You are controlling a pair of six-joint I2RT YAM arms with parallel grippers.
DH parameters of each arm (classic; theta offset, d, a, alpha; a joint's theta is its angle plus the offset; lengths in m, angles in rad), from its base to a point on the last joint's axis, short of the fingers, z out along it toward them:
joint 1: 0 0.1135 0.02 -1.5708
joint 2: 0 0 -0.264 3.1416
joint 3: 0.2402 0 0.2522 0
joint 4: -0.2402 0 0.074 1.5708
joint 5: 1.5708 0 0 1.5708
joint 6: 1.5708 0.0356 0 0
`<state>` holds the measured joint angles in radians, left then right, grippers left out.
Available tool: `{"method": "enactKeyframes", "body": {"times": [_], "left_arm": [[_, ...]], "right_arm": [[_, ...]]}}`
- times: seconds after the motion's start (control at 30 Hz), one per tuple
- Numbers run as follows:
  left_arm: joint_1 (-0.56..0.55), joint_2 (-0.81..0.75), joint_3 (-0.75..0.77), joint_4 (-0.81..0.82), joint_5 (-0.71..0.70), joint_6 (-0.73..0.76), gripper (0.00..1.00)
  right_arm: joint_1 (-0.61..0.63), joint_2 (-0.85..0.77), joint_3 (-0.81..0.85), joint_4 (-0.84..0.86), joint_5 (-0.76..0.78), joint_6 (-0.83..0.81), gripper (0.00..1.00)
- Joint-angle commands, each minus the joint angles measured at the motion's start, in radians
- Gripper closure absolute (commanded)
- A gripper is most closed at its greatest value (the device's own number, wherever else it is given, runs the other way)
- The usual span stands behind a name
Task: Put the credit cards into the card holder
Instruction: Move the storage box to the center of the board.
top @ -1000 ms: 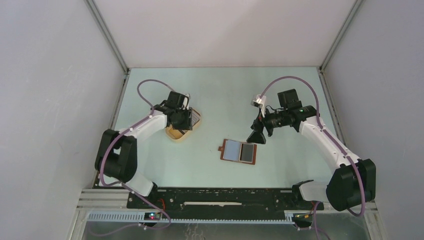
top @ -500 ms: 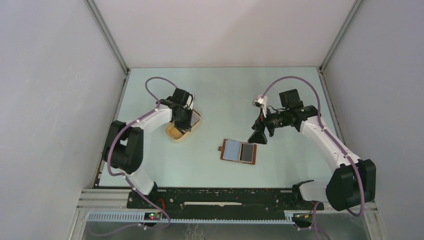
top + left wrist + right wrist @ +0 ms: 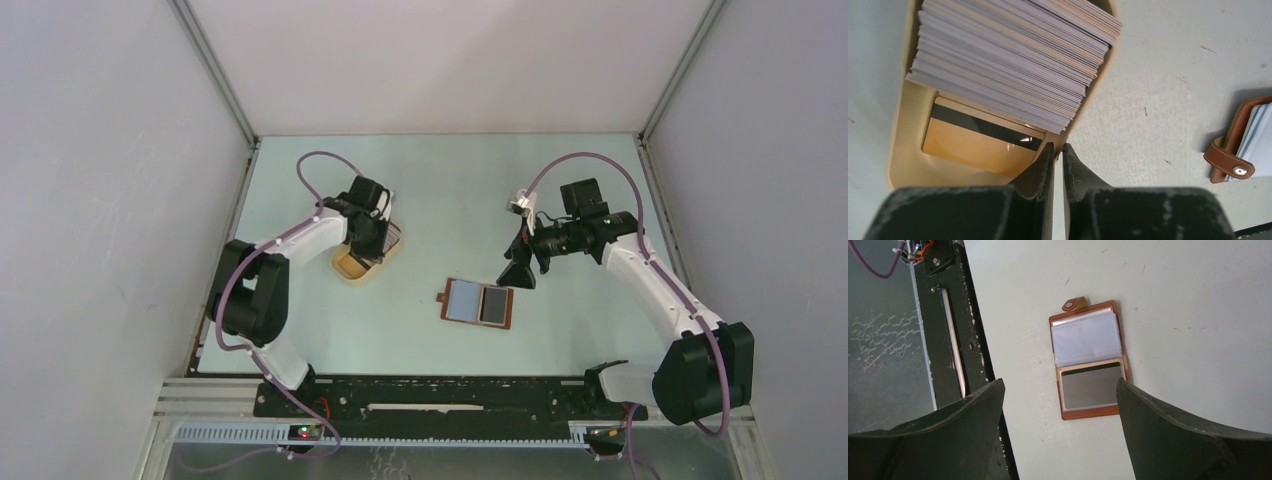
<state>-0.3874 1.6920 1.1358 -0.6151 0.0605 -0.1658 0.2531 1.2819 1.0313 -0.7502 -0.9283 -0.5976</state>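
Tan tray left of centre holds the credit cards; left fingers nearly shut at its rim, hold unclear, so they may pinch tray wall instead. Right fingers gape empty near the central card holder.

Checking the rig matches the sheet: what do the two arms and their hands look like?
Both the left arm and right arm have white links, black joints and a looping purple cable. The left hand and right hand are black, with broad wedge-shaped fingers.
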Motion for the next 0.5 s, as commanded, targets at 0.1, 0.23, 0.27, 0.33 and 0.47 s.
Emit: {"method": "enactKeyframes", "body": {"times": [0.1, 0.23, 0.27, 0.33, 0.47], "left_arm": [[-0.071, -0.041, 0.008, 0.013, -0.001, 0.044, 0.90], [-0.114, -0.059, 0.003, 0.014, 0.008, 0.051, 0.90], [-0.131, -0.064, 0.001, 0.014, 0.012, 0.051, 0.90], [-0.155, -0.073, -0.004, 0.019, 0.027, 0.051, 0.91], [-0.197, -0.086, -0.027, 0.036, 0.051, 0.040, 0.91]], "right_arm": [[-0.009, -0.038, 0.041, -0.010, -0.030, -0.016, 0.08], [-0.009, -0.042, 0.041, -0.012, -0.031, -0.017, 0.09], [-0.009, -0.044, 0.040, -0.011, -0.031, -0.016, 0.09], [-0.011, -0.045, 0.041, -0.012, -0.031, -0.017, 0.09], [-0.012, -0.050, 0.041, -0.013, -0.034, -0.016, 0.08]]}}
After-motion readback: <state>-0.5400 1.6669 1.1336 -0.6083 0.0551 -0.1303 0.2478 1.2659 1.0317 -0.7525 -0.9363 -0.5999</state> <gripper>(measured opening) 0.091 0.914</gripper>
